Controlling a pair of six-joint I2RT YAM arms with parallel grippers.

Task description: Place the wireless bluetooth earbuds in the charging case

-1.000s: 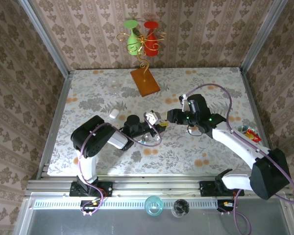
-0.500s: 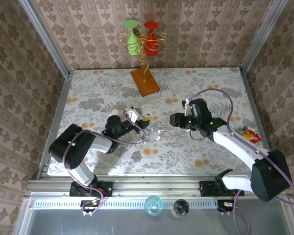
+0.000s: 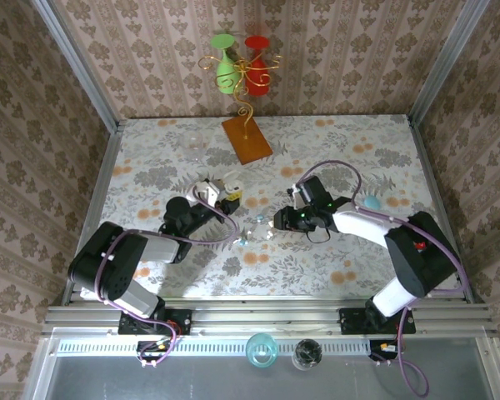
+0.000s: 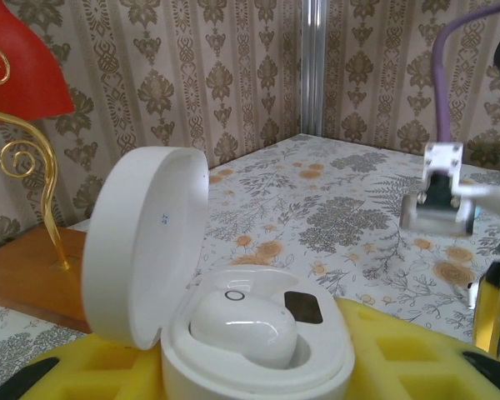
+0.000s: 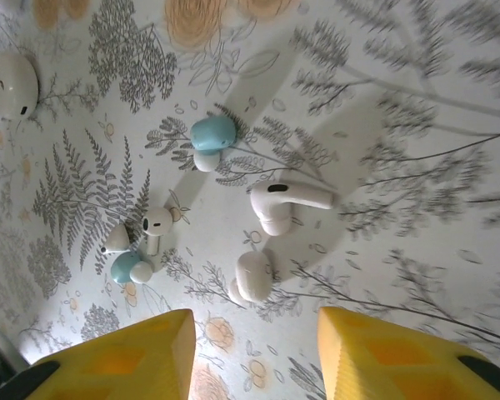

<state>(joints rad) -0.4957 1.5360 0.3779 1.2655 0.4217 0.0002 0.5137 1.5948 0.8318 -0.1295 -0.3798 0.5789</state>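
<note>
My left gripper [image 4: 258, 371] is shut on the open white charging case [image 4: 258, 367], with its yellow fingers [image 4: 417, 354] on either side. The lid [image 4: 142, 242] stands up at the left. One white earbud [image 4: 242, 329] sits in the case; the slot beside it shows a dark patch [image 4: 302, 307]. In the top view this gripper [image 3: 225, 198] is left of centre. My right gripper [image 5: 254, 358] hangs open just above the table over loose earbuds: a white oval one [image 5: 254, 275], a stemmed white one [image 5: 287, 200], a light-blue one [image 5: 212, 133] and smaller pieces [image 5: 154, 225]. From above, that gripper [image 3: 279, 221] is beside them [image 3: 257, 227].
A closed white case [image 5: 12, 83] lies on the table beyond the earbuds. A light-blue case [image 3: 372, 202] lies just behind the right arm. At the back stand a wooden base [image 3: 247, 138] with a gold stand holding a green and a red glass, and a clear glass [image 3: 196, 142].
The grippers were close together at the centre. My left gripper has drawn back to the left with the case. The right gripper has moved left and down over the loose earbuds.
</note>
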